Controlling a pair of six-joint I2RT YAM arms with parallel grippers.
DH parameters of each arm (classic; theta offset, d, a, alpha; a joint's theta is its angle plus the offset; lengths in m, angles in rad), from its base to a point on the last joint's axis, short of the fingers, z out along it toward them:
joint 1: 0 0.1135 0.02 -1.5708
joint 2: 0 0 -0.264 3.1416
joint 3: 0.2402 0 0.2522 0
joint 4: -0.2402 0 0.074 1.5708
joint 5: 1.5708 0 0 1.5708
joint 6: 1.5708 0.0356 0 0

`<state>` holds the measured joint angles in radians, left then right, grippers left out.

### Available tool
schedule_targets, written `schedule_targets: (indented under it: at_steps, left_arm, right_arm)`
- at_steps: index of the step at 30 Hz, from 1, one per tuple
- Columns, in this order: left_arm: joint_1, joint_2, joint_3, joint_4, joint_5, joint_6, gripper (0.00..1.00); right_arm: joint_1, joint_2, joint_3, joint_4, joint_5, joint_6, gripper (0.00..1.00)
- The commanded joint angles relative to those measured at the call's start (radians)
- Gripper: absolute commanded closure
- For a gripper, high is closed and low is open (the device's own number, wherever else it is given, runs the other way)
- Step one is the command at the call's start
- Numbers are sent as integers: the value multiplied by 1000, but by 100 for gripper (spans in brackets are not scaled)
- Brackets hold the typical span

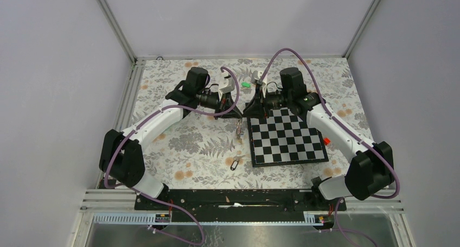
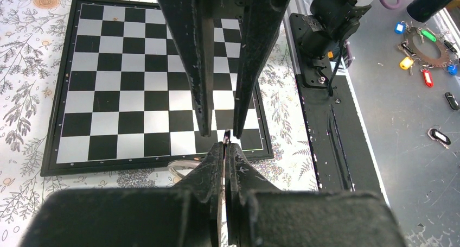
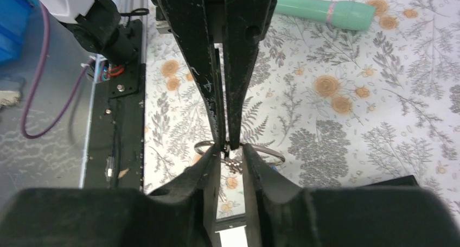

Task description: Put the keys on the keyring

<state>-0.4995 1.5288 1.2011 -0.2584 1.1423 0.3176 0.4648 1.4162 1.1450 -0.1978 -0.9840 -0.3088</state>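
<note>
The keyring (image 1: 239,128) hangs between the two grippers above the chessboard's left edge, its thin silvery ring (image 3: 269,151) level with the fingertips. My left gripper (image 2: 225,145) is shut on the ring, pinching its wire. My right gripper (image 3: 231,148) faces it tip to tip, its fingers a small gap apart on either side of the ring, gripping nothing. The green-headed key (image 1: 246,84) lies on the cloth behind the grippers. The black-tagged key (image 1: 234,164) lies on the cloth left of the board's near corner.
A chessboard (image 1: 293,149) lies right of centre on the flowered cloth, with a small red piece (image 1: 326,141) at its right edge. A teal stick (image 3: 325,11) lies on the cloth. Several coloured key tags (image 2: 426,51) lie off the table beyond the base rail.
</note>
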Motion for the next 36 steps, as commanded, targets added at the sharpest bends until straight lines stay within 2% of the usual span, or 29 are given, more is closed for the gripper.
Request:
schedule_targets:
  at_steps: [1,5,11,15,21,29,36]
  left_arm:
    - [23,-65,-9,30,9,22,100]
    - [59,-87,-6,29,12,7,100]
    - [106,-124,-4,54,-15,-65,100]
    - [135,-149,12,46,-70,-132,100]
    - [168,-186,96,-89,-135,-127,100]
    - [202,-204,222,-290,-184,-61,100]
    - [205,-247,213,-308,-208,-68,100]
  right_arm:
    - [2,-48,5,34,32,5,59]
    - [-13,-77,-7,33,64,2,32]
    - [-42,-131,-26,27,163,-1,9]
    - [-48,-159,-34,-1,198,-27,1]
    - [-49,-174,-15,-125,218,-102,0]
    - [-49,-186,-1,-163,259,-99,0]
    - [-49,-119,-3,-173,197,-83,0]
